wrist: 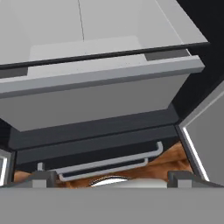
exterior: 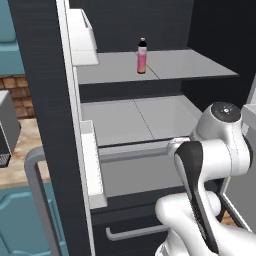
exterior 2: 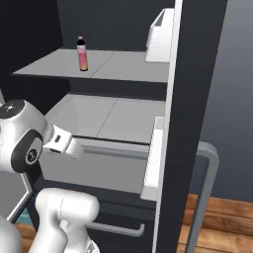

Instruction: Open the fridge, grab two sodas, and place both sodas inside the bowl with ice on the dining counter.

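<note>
One bottle (exterior: pixel 142 56) stands on upper shelf (exterior: pixel 195 65); fridge (exterior: pixel 45 100) open; gripper (wrist: pixel 112 180) spread, empty; both sodas not yet taken.

Matt black fridge (exterior: pixel 45 100) with smooth, pale grey shelves (exterior: pixel 150 67) that look like plastic. A glossy pink bottle (exterior: pixel 142 57) with a dark neck stands near the upper shelf's middle. Drawer handle (wrist: pixel 109 162) looks like brushed grey metal. Floor (exterior 2: pixel 217 222) is brown wood. The robot arm (exterior: pixel 220 145) is glossy white plastic.
</note>
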{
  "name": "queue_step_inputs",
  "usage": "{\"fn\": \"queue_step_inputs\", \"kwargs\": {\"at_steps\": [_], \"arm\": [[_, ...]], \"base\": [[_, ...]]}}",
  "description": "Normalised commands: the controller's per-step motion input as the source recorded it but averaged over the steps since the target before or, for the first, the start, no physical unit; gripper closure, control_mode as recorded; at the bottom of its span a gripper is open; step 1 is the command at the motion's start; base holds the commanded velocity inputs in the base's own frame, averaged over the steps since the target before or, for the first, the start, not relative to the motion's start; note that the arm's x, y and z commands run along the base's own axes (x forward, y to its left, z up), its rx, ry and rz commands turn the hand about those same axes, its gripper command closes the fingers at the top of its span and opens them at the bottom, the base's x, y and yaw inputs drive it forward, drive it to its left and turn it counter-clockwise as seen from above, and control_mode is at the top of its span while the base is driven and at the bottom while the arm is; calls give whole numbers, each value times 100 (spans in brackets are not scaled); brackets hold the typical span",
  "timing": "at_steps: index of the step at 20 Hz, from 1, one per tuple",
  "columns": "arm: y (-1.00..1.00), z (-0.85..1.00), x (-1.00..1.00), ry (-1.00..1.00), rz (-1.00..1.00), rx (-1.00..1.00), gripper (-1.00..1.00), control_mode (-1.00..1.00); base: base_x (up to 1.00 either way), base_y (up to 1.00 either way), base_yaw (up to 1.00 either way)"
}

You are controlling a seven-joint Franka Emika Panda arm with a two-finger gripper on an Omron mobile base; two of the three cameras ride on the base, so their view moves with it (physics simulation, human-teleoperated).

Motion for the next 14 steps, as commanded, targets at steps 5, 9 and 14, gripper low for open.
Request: {"fn": "queue_step_inputs", "kwargs": {"at_steps": [5, 9, 14], "arm": [[34, 48, 23, -22, 14, 11, -100, -100], [22, 82, 8, -35, 12, 3, -100, -100], [7, 86, 11, -43, 9, -9, -100, -100]], "base": [[0, 0, 0], [0, 0, 0], [0, 0, 0]]}}
